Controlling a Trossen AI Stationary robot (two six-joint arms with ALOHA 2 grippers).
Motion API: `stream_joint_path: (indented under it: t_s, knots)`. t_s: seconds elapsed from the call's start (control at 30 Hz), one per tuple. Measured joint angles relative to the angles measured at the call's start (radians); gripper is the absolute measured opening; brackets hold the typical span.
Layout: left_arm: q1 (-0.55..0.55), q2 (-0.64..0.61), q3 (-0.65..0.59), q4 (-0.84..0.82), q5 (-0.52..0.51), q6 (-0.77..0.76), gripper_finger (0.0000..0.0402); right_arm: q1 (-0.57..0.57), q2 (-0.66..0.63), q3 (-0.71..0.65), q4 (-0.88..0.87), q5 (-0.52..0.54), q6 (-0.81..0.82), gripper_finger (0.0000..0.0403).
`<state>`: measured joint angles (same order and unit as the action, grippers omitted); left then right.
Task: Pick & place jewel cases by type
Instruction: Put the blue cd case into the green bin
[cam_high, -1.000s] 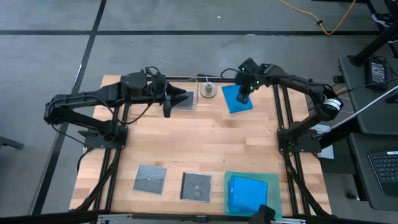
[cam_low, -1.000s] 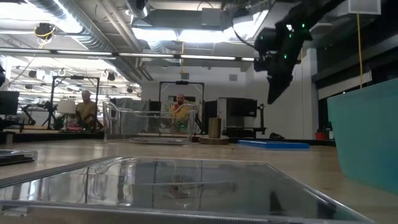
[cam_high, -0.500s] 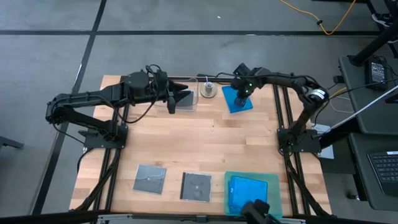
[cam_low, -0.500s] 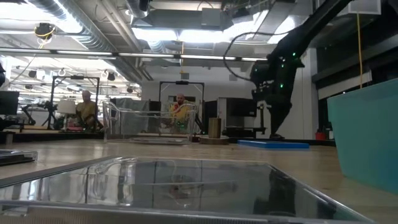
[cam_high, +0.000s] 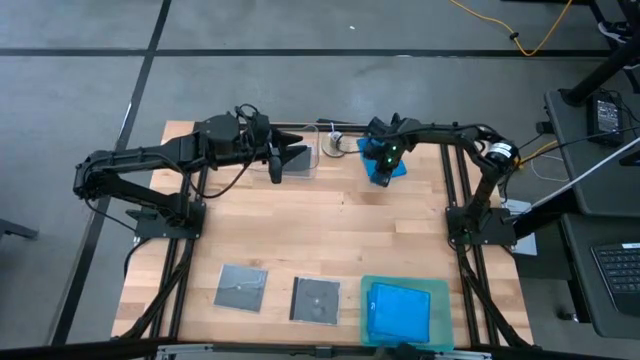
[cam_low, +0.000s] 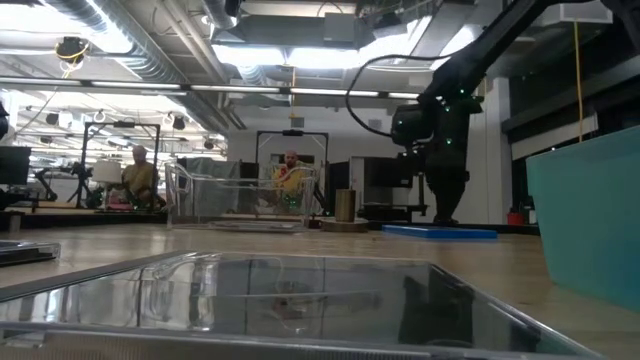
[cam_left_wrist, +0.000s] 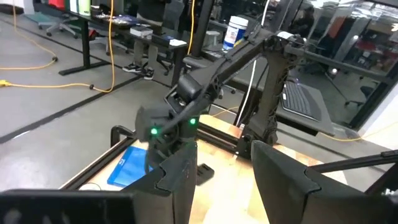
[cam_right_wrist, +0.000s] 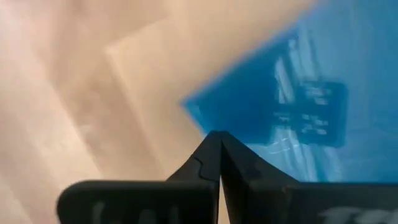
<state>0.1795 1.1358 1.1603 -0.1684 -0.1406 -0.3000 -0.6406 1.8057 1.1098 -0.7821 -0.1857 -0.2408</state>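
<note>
My right gripper (cam_high: 381, 168), fingers pressed together, touches the far blue jewel case (cam_high: 384, 160); blue cases fill the teal tray (cam_high: 369, 288); two grey cases (cam_high: 241, 288) remain unsorted.

Clear plastic tub (cam_high: 300, 158) at table's (cam_high: 330, 235) far edge, small metal cylinder (cam_high: 334, 146) just beside it. Teal-green tray (cam_high: 438, 298) near front right corner. Two people (cam_low: 138, 172) seated in background.

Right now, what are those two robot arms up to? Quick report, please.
Right hand shut, tips down on far blue case, nothing held. Left hand open over clear tub. Nothing blocking.
</note>
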Motion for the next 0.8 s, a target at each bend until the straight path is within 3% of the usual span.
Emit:
stream_joint_path:
  t_s: [0.23, 0.43, 0.57, 0.8]
  knots:
    - [0.000, 0.000, 0.000, 0.000, 0.007, 0.030, 0.0145, 0.133, 0.000, -0.047, 0.021, -0.006, 0.027, 0.0005]
    - [0.000, 0.000, 0.000, 0.000, 0.013, 0.034, 0.0145, 0.163, -0.029, -0.004, -0.035, -0.161, 0.027, 0.0003]
    - [0.001, 0.000, 0.000, 0.000, 0.010, 0.034, 0.0145, 0.145, -0.067, 0.026, -0.037, -0.063, -0.013, 0.0004]
    - [0.001, -0.001, 0.000, 0.000, 0.003, 0.034, 0.0145, -0.023, -0.067, 0.029, 0.037, 0.027, -0.033, 0.0003]
